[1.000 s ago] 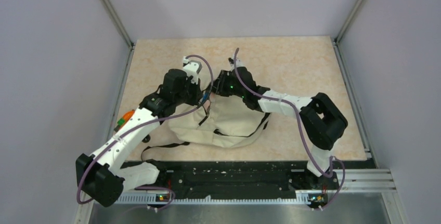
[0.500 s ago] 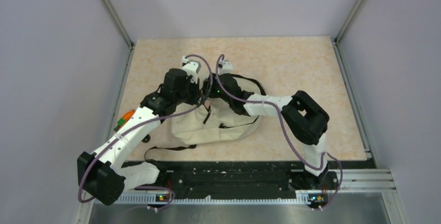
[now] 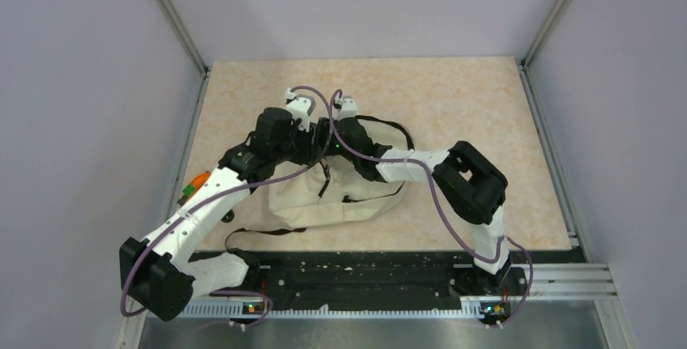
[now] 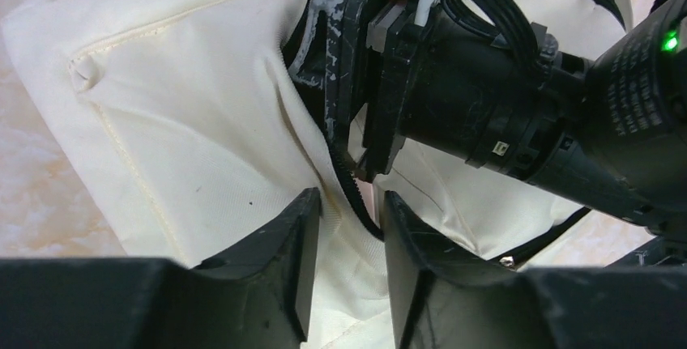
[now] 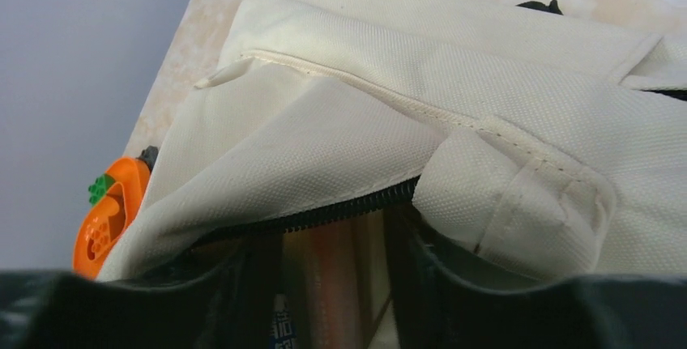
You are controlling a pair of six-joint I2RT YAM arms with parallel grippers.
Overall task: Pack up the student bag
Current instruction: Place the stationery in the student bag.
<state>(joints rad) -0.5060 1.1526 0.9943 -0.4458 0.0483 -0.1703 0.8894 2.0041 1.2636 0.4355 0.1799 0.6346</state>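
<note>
Thin black straps [image 3: 259, 231] trail from the near side of the student bag [image 3: 340, 199] toward the arm bases. The bag, a cream fabric backpack, lies slumped on the beige tabletop [image 3: 462, 98] between the two arms.

Just beside the bag's left side lies an orange plastic toy with a green piece [image 3: 193, 184], partly hidden by the left arm [image 3: 202, 211]. This arm reaches to the bag's far-left part. The right arm [image 3: 470, 183] crosses over the bag's right side. Both wrists meet at the bag's far edge.

The left fingers [image 4: 283, 268] stand part open with a narrow gap between them. A black zipper line [image 4: 350, 191] runs down into that gap, with cream fabric bunched on either side. No fabric is seen clamped, and whether a finger presses the cloth cannot be told.

The right fingers [image 5: 437, 300] stand apart somewhat wider, set at the bag's mouth. The cream rim and its zipper edge drape across just beyond the tips, and nothing is visibly clamped between them. In the left wrist view, one scuffed right finger sits against a fold of fabric at the mouth.

Inside the mouth lie blurred contents [image 5: 324, 276] showing an orange-red strip and some blue print. These cannot be identified.

Beyond the bag's far edge the tabletop runs to the grey enclosure walls [image 3: 364, 9].
</note>
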